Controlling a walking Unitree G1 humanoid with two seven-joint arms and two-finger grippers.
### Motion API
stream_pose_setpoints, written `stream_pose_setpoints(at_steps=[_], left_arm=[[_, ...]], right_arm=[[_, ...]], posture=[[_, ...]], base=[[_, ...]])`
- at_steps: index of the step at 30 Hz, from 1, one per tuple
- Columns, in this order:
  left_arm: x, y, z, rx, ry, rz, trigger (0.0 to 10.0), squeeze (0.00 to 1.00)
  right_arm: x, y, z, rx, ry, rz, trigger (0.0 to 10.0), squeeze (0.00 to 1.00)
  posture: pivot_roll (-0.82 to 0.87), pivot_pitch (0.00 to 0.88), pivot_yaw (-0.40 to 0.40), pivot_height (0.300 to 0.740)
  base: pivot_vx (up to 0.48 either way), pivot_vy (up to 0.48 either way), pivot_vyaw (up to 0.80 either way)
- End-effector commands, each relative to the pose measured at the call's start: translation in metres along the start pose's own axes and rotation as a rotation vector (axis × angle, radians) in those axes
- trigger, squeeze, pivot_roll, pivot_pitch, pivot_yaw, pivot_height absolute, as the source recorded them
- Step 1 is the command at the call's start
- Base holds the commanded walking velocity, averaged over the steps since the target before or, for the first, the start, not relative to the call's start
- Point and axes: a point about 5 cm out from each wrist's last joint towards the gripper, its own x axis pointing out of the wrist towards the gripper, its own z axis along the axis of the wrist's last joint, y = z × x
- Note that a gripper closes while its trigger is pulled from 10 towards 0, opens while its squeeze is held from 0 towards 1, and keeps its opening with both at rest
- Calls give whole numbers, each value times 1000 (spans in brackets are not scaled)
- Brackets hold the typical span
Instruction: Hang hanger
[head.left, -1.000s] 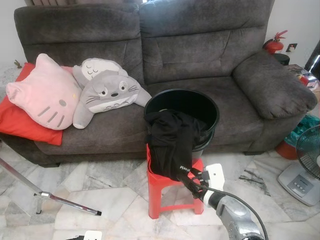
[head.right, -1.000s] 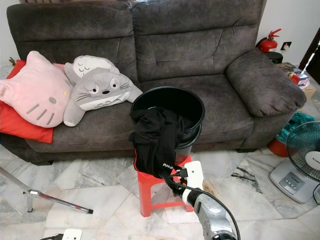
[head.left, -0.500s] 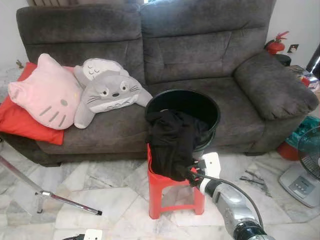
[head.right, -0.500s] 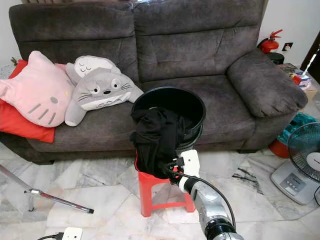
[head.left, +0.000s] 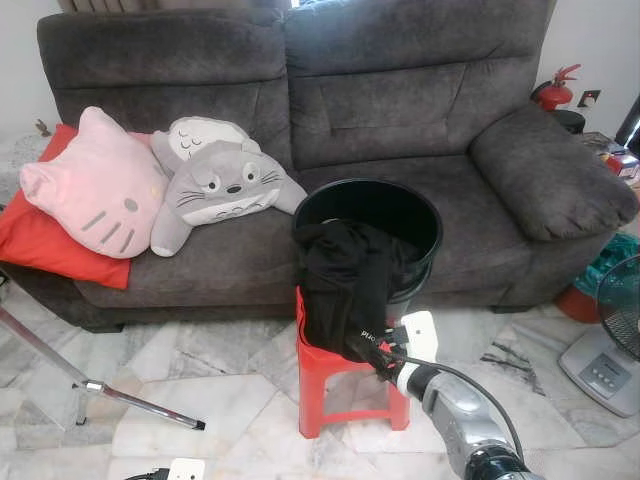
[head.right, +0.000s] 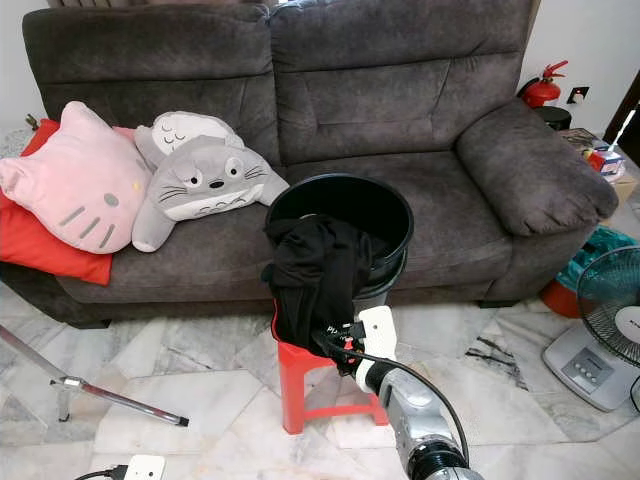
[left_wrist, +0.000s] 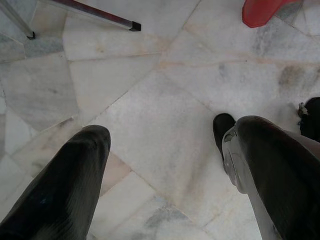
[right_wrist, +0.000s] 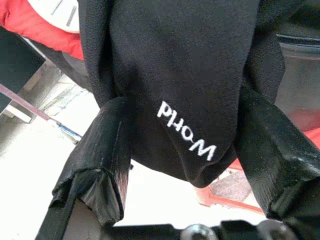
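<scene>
A black bucket (head.left: 385, 215) is seen standing on a red stool (head.left: 330, 375) placed on the marble floor (head.left: 200, 390) directly before a grey sofa (head.left: 400, 110). A black garment (head.left: 345, 275) is draped over the bucket's near rim and hangs down past the stool's seat; white lettering is noted near its lower hem. No hanger can be made out in any view; the garment is the item being worked.

The right tool (right_wrist: 180, 165) is held at the garment's lower hem, on the side of the stool toward the robot. In the right wrist view its two black fingers (right_wrist: 107, 150) are spread apart, one on each side of the hanging fold, with the lettered hem lying between them. The cloth is seen touching or nearly touching the inner faces of both fingers, but it is not pinched; the tool is recorded as open around the fabric. From the head views the silver right arm (head.left: 460, 425) is seen reaching up from below toward the hem.

The left tool (left_wrist: 165, 165) is pointed down at the marble floor, fingers spread, with nothing between them. A corner of the red stool and a metal stand leg (left_wrist: 95, 12) are visible beyond it.

On the sofa seat, to the left of the bucket, a pink cat cushion (head.left: 95, 185), a grey plush toy (head.left: 215, 185) and a red cushion (head.left: 45, 235) are noted. A fan (head.left: 615, 335) stands at the right edge.
</scene>
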Motion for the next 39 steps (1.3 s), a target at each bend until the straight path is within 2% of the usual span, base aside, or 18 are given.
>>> stream_pose_setpoints(at_steps=[1,29,30,32,39], left_arm=[[0,3,-1,25,10,2,10000,0],[0,3,-1,25,10,2,10000,0],[0,3,-1,27,10,2,10000,0],[1,4,1,32,9,2,10000,0],[1,5,2,35,6,2,10000,0]], right_arm=[[1,3,-1,0,-3,6,0,0],[1,3,-1,0,-3,6,0,0],[-2,1,-3,56,-35,-23,10000,0],[-9,-1,-7,171,-83,-55,10000,0],[-11,-3,-9,203,-79,-50,10000,0]], posture=[[-134,0,68,740],[-134,0,68,740],[-135,0,71,740],[-135,0,72,740],[-136,0,74,740]], base=[[0,0,0],[0,0,0],[0,0,0],[0,0,0],[0,0,0]])
